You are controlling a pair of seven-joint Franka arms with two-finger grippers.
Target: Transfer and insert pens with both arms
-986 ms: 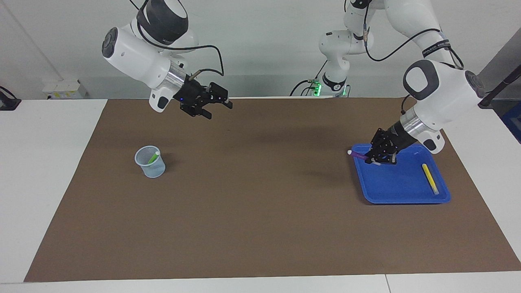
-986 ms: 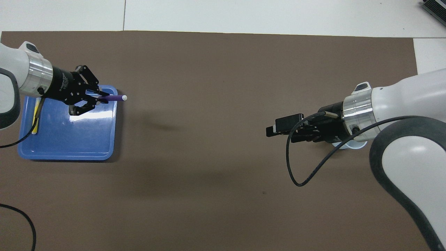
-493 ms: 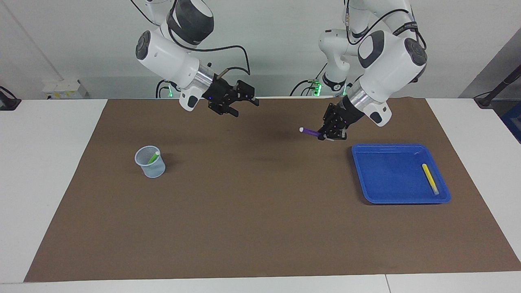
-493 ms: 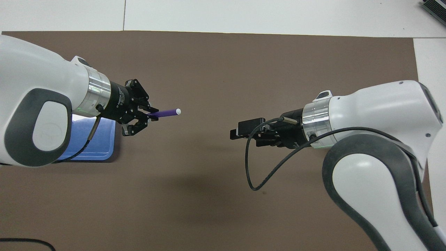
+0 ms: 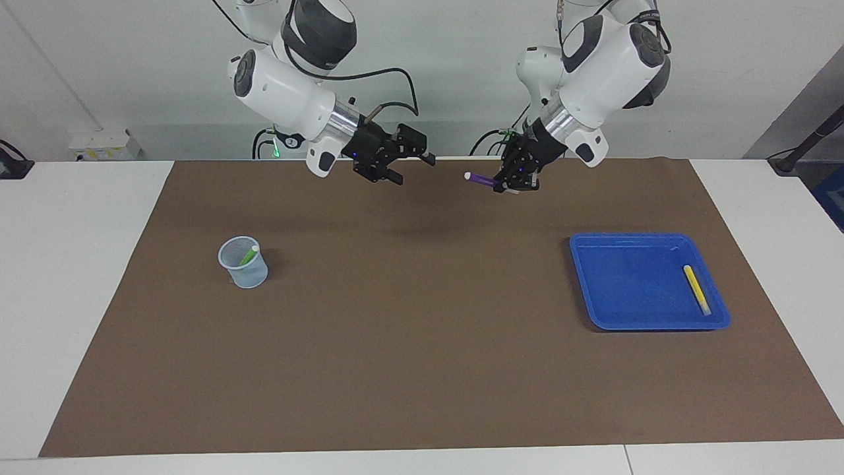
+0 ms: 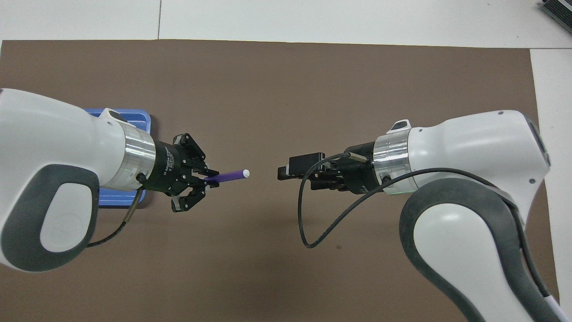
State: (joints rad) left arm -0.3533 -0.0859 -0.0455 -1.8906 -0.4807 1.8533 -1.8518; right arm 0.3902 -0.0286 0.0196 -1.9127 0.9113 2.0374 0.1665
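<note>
My left gripper (image 5: 509, 183) (image 6: 209, 178) is up in the air, shut on the dark purple pen (image 5: 482, 179) (image 6: 230, 175). That pen lies nearly level, and its pale cap points at my right gripper (image 5: 414, 168) (image 6: 290, 175). The right gripper is open and holds nothing, a short gap away from the cap. Both hang over the brown mat's middle strip, at the robots' edge. The green pen (image 5: 249, 254) leans in a clear cup (image 5: 244, 266) toward the right arm's end. The yellow pen (image 5: 695, 289) lies in the blue tray (image 5: 626, 297). The overhead view hides the cup and the yellow pen.
A brown mat (image 5: 422, 343) covers most of the white table. In the overhead view only a corner of the blue tray (image 6: 125, 117) shows past the left arm. A black cable (image 6: 313, 223) loops from the right wrist.
The left gripper lifted the purple pen out of the blue tray and carried it up toward the table's middle. The right gripper swung in from over the cup to face it.
</note>
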